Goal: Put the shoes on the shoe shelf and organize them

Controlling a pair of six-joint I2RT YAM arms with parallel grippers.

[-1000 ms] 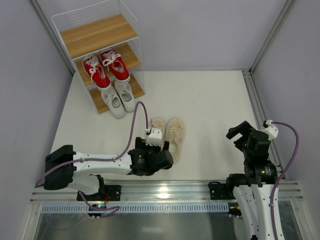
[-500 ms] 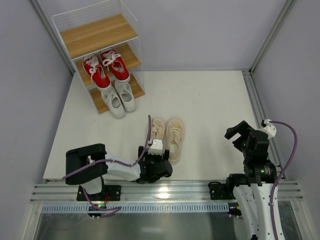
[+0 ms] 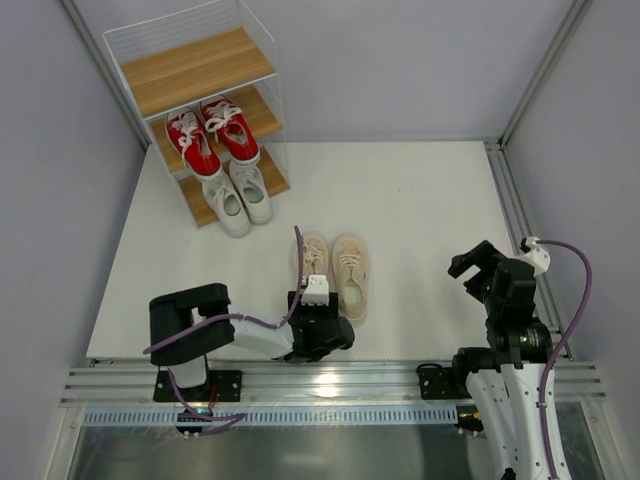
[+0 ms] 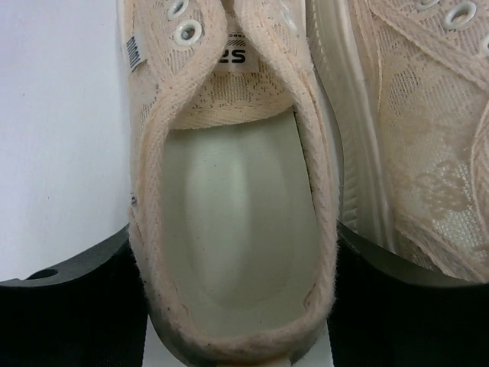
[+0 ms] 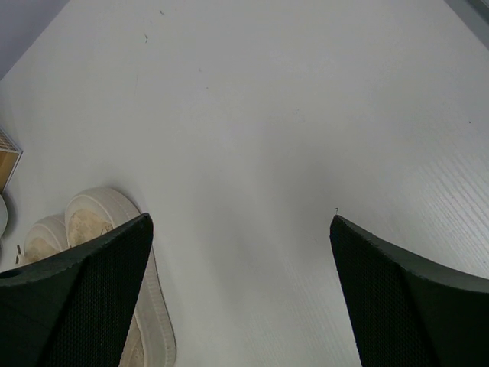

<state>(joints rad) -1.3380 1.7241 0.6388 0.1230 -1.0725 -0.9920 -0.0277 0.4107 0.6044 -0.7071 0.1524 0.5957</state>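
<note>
Cream-beige shoe [image 4: 229, 191] lies heel-first inside the left hand [image 4: 233, 241], grip unclear; right hand [image 5: 241, 222] spread above table [image 5: 267, 115].

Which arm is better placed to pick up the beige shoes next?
Left. The left gripper has its open fingers either side of the heel of a beige shoe. The right gripper hangs open over the table, apart from the shoes.

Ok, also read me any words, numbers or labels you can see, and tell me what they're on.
"SZ", or maybe "52", cut off: tag inside the beige shoe.
Striped barcode patch on that shoe: no digits readable.
Red shoes, white shoes, shelf: nothing readable.
</note>
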